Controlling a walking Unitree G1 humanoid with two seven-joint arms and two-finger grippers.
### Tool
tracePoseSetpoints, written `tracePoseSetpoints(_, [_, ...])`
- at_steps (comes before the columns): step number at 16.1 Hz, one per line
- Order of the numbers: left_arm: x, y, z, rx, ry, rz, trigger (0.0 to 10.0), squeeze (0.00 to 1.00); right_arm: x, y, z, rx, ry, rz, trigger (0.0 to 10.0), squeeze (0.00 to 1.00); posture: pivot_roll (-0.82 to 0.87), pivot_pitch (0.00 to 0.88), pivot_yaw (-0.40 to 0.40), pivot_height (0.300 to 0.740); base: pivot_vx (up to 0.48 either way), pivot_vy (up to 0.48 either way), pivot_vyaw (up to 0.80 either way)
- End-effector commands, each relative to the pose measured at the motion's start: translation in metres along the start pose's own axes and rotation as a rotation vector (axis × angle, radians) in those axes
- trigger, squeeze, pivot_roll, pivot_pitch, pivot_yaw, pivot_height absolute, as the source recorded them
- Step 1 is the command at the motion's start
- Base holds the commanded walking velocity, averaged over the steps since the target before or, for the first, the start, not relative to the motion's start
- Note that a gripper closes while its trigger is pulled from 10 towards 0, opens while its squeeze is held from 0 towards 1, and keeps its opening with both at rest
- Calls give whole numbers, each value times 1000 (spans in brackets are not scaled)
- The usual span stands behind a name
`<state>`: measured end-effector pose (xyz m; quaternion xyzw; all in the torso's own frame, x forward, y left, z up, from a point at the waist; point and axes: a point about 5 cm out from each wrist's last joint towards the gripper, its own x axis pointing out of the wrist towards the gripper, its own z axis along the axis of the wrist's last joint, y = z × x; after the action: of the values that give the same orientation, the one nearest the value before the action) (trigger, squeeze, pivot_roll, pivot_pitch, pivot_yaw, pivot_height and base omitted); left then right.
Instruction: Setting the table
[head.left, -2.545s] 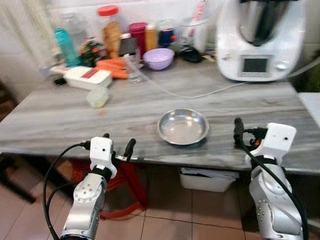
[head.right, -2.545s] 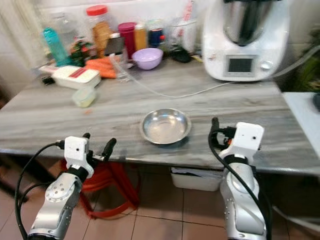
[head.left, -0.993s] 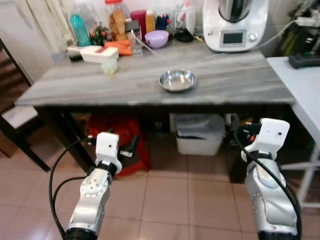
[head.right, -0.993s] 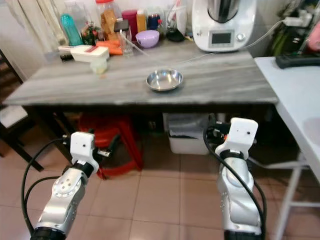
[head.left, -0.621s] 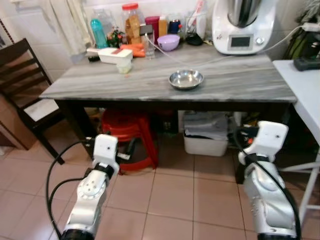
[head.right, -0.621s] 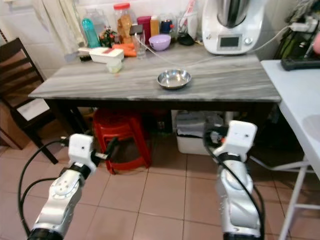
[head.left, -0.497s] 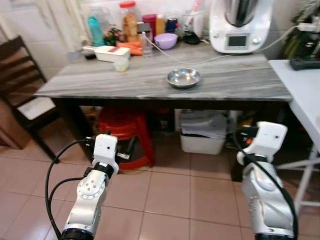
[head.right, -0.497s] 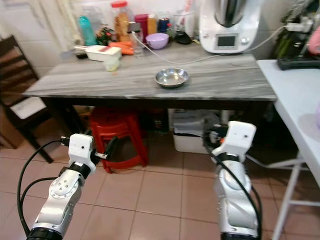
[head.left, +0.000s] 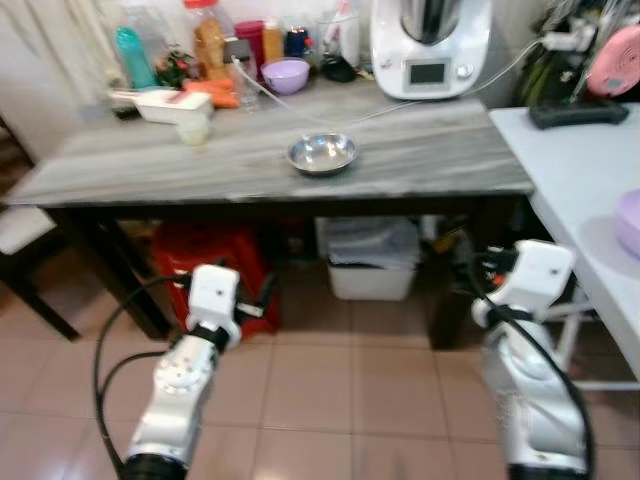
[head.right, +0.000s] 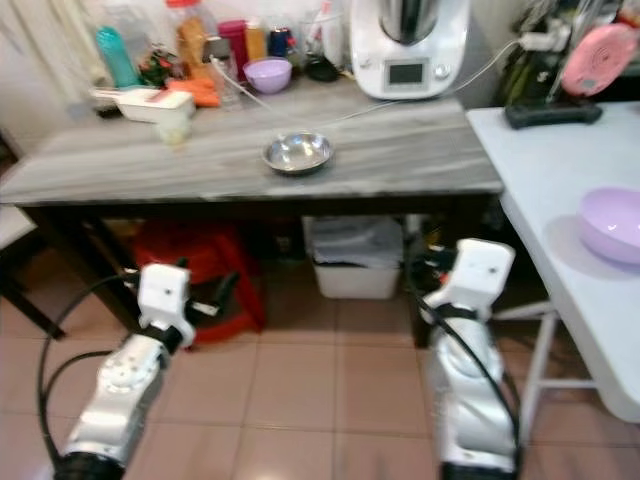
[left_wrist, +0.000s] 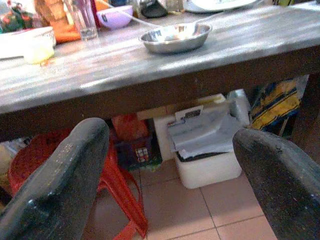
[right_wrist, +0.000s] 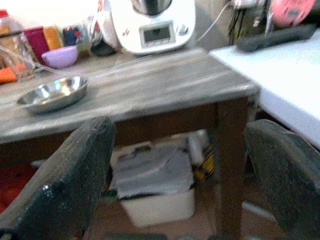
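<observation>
Stands well back from the grey table (head.left: 150, 170), over tiled floor, with both arms carried forward, the grippers a little above tabletop height, probably tucked for walking, not reaching. Holds the left gripper (left_wrist: 170, 137) spread wide and empty, aimed at the near table edge above a red stool (head.left: 205, 250). Holds the right gripper (right_wrist: 180, 131) likewise spread and empty, aimed toward the table's right corner and the white bin (head.left: 370, 270) underneath. Has 1 steel bowl (head.left: 321, 153) set on the grey table, near the middle and toward the near edge, well apart from both claws and clear of the clutter at the far side (bottles, jars, a small purple bowl (head.left: 285, 73), a white food processor (head.left: 425, 45)); likely put there as a place setting, within reach of a seated person. Sits upright, mouth up, flat on its base; being round, has no long axis to speak of. Faces, at far right, a white table (head.right: 560, 150) with 1 larger purple bowl (head.right: 612, 225), also mouth up, perhaps next to fetch.
</observation>
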<state>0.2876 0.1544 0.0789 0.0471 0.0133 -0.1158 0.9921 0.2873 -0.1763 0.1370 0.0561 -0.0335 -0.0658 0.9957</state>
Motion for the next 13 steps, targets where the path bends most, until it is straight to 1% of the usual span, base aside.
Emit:
tracePoseSetpoints(1, [0, 0, 1, -6, -2, -2, 10000, 0, 1, -2, 1, -9, 2, 0, 10000, 0, -113, 0, 95, 740, 0, -394, -506])
tracePoseSetpoints(5, [0, -1, 1, -9, -1, -14, 10000, 0, 0, -3, -1, -12, 7, 2, 10000, 0, -113, 0, 96, 740, 0, -397, 0])
tracePoseSetpoints(8, [2, 1, 4, -14, -8, -6, 10000, 0, 0, -8, -2, -30, 12, -3, 10000, 0, -112, 0, 90, 740, 0, -386, 0])
tracePoseSetpoints(13, [2, -2, 3, -14, -8, -15, 10000, 0, 2, -5, -1, -6, 13, -1, 10000, 0, -107, 0, 85, 740, 0, -385, 0])
